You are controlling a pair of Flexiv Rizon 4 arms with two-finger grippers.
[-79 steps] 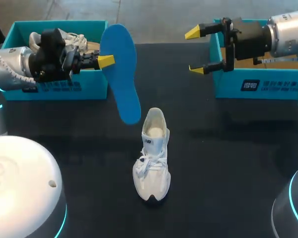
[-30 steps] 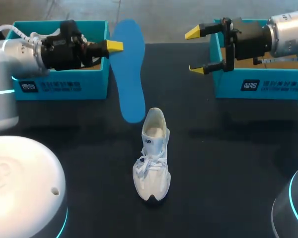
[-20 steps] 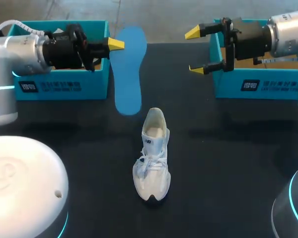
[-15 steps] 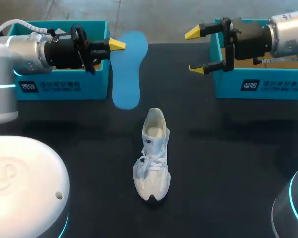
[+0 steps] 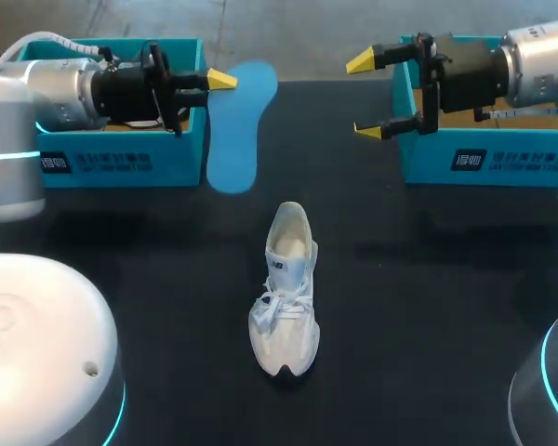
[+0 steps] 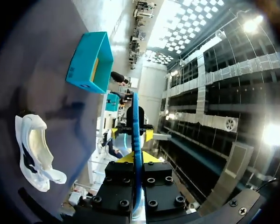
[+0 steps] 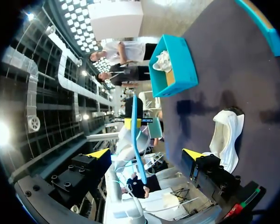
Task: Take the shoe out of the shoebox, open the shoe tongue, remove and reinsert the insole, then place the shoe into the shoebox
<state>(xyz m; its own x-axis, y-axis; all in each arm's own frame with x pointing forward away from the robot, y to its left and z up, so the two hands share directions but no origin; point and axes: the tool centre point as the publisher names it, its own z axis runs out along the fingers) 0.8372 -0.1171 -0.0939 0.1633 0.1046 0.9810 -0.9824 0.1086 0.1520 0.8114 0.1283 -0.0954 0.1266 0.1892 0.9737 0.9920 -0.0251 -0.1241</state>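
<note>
A white shoe (image 5: 284, 290) stands upright in the middle of the black table, toe toward the near edge, its opening empty. My left gripper (image 5: 214, 81) is shut on the toe end of a blue insole (image 5: 232, 139), held in the air beside the left teal shoebox (image 5: 121, 163). The insole hangs beyond the shoe's heel, clear of it. In the left wrist view the insole (image 6: 136, 135) shows edge-on between the fingers, the shoe (image 6: 35, 151) off to one side. My right gripper (image 5: 372, 93) is open and empty before the right teal shoebox (image 5: 484, 158).
The left shoebox (image 7: 175, 65) holds a second white shoe (image 7: 164, 59). The right shoebox (image 6: 91, 60) stands at the table's far right. A white rounded robot base (image 5: 37, 353) fills the near left corner.
My left arm has swung the insole away from the shoe, toward the table's far edge, and turned it flatter. The right arm and the shoe have not moved.
</note>
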